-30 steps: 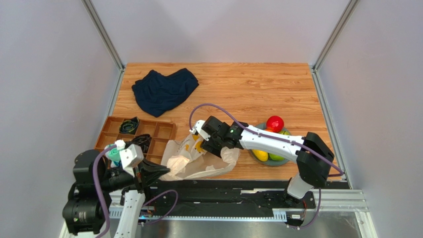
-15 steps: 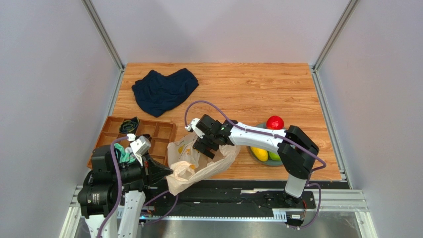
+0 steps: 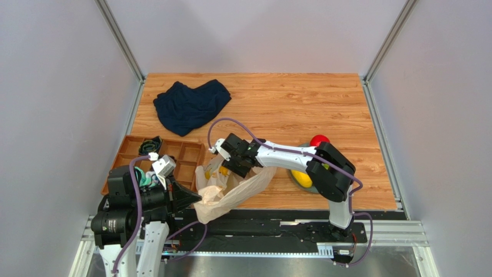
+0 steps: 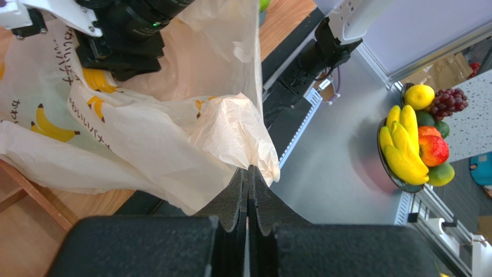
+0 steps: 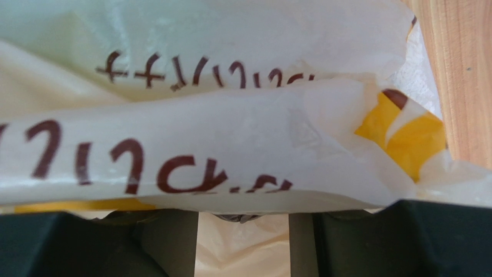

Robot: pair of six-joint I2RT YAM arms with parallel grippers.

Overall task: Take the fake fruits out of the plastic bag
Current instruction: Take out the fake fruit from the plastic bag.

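Note:
The cream plastic bag (image 3: 231,187) with banana prints lies at the table's near edge, its mouth held up. My left gripper (image 3: 187,199) is shut on the bag's rim; the left wrist view shows the jaws pressed together on a crumpled fold (image 4: 249,170) of the bag (image 4: 144,138). My right gripper (image 3: 228,160) is at the bag's mouth with its jaws apart; in the right wrist view the printed bag film (image 5: 231,144) drapes over the fingers (image 5: 144,242). A red apple (image 3: 319,140) and a yellow fruit (image 3: 300,178) sit in a grey plate (image 3: 303,186) to the right. No fruit shows inside the bag.
A brown divided tray (image 3: 185,153) holding dark cords stands left of the bag. A navy cloth (image 3: 190,105) lies at the back left. Teal socks (image 3: 142,180) sit by my left arm. A bowl of fruit (image 4: 413,147) shows beyond the rail.
My left gripper has lifted the bag's rim, opening the mouth. My right gripper has moved left, further over the bag's mouth.

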